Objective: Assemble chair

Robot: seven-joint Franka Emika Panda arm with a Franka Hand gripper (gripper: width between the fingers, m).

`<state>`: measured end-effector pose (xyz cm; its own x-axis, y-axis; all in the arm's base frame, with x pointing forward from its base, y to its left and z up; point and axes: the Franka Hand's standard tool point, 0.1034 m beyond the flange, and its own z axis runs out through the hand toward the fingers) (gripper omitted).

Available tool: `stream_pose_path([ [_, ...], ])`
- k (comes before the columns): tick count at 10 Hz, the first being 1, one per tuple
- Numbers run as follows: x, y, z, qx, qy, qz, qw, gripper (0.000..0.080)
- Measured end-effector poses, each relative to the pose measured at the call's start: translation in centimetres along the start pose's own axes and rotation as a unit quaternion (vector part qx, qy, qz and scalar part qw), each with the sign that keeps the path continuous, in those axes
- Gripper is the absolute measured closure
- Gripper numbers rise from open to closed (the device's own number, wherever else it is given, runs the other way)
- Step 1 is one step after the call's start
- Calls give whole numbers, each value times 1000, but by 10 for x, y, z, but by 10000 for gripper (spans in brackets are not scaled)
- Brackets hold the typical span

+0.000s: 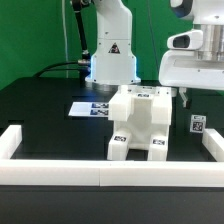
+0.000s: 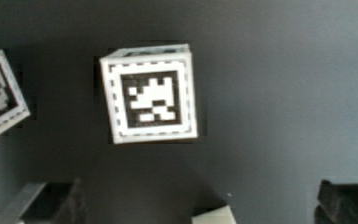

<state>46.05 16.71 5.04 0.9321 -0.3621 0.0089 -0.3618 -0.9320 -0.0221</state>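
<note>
Along the near edge of the black table (image 1: 40, 108), skimming past the long white border rails (image 1: 100, 172) first. Just behind them, right of centre: the chunky white plastic chair assembly (image 1: 140, 120), planted upright on two blocky legs, tagged feet facing the camera, more tags up on its flat top. Taller than wide from here, so long axis up and down.

Over toward the exterior view's right, near it but apart: a small white tagged block (image 1: 197, 124), standing on end on the tabletop, tag face to the camera. Right above and slightly behind that block, hanging in the air: the white two-finger gripper (image 1: 186, 97), jaws spread wide, gripping nothing, just beside the assembly's upper corner and not touching it.

Through the wrist view, catching the small white tagged block (image 2: 155, 95) tag-on, beyond the dark fingertips (image 2: 51, 205), not between them.

Farther back, on the exterior view's left: the flat white marker board (image 1: 88, 108), lying on the table. Last of all, the white robot base (image 1: 110, 55).
</note>
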Motion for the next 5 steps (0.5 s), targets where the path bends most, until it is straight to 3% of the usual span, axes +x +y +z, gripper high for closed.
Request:
stream_pose_path([
  [5,-1,1,5,-2,1,-19,1000,150],
])
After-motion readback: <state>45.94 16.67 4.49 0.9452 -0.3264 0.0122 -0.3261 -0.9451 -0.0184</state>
